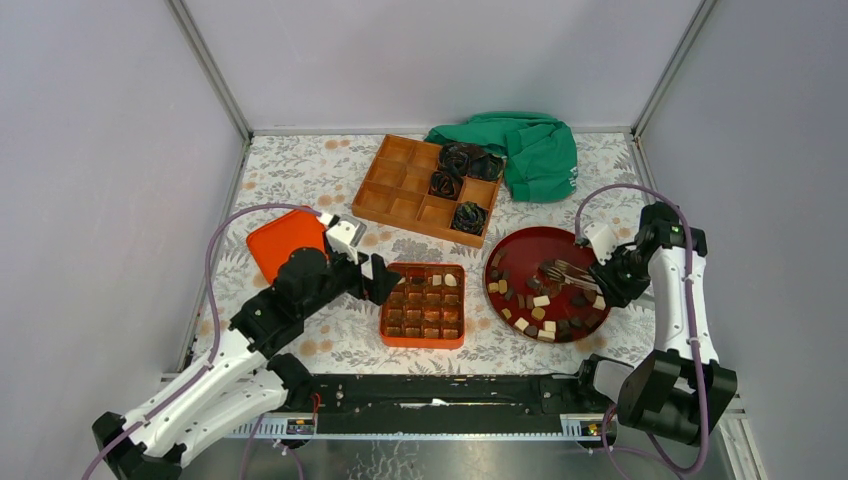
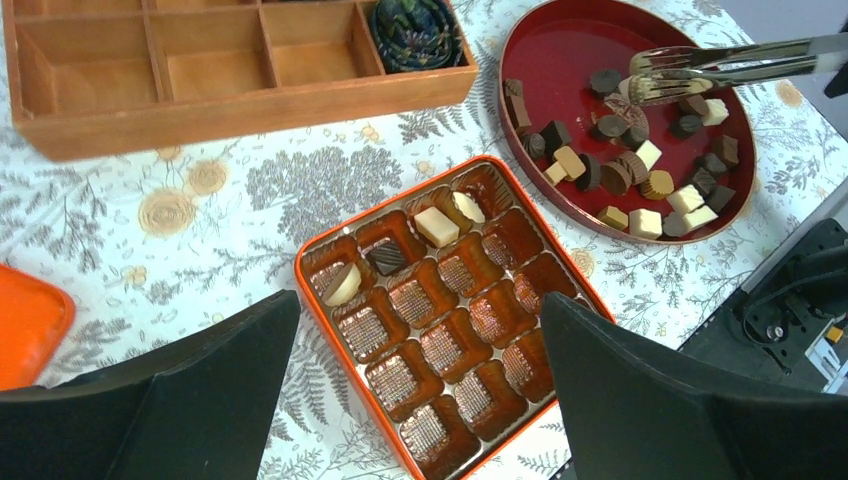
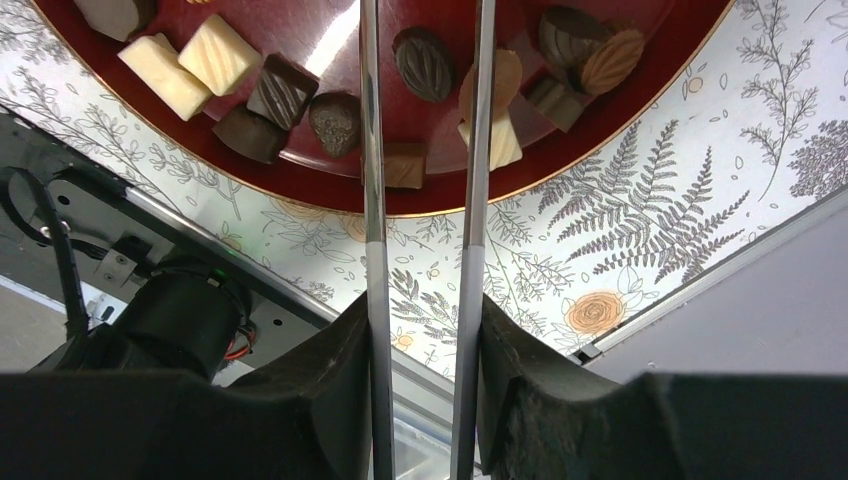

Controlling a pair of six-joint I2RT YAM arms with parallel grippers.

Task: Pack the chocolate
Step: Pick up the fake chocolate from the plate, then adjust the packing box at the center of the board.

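Note:
Chocolate pieces [image 1: 540, 310] in dark brown, tan and cream lie scattered on a round red plate [image 1: 520, 240]. My right gripper [image 3: 422, 310] is shut on metal tongs [image 3: 370, 200], whose arms reach over the plate [image 3: 560, 170]. A dark piece [image 3: 424, 63] lies between the arms, and the tips are cut off in the right wrist view. The left wrist view shows the tong tips [image 2: 660, 88] low over the plate. My left gripper [image 2: 420, 300] hangs open above the orange box [image 2: 330, 310], which holds a few pieces [image 2: 436, 226] in its far cells.
A wooden compartment box [image 1: 400, 185] with black crinkled bundles [image 1: 462, 160] stands at the back. A green cloth [image 1: 535, 155] lies to its right. An orange lid [image 1: 285, 240] rests behind my left arm. A black rail [image 1: 450, 400] runs along the near edge.

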